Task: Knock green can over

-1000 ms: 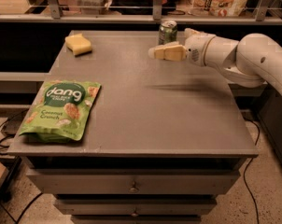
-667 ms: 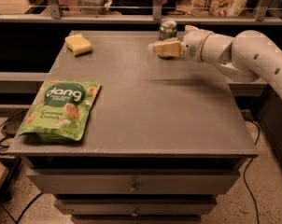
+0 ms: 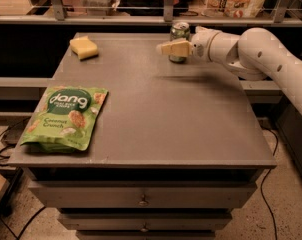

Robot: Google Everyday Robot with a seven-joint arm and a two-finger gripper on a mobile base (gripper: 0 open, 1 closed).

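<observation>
Snack bag (image 3: pixel 65 118) lies well nearer than and left of the pincer (image 3: pixel 161 48); sponge (image 3: pixel 84 47) well to its left; green can (image 3: pixel 179 33) stands upright just behind it, at the table's far edge; pincer width: cannot tell

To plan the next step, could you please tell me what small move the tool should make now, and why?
Probably a short move to the left, closing the fingers around the green can. It stands upright near the back edge of the table, and the tool sits just in front of its lower half.
</observation>
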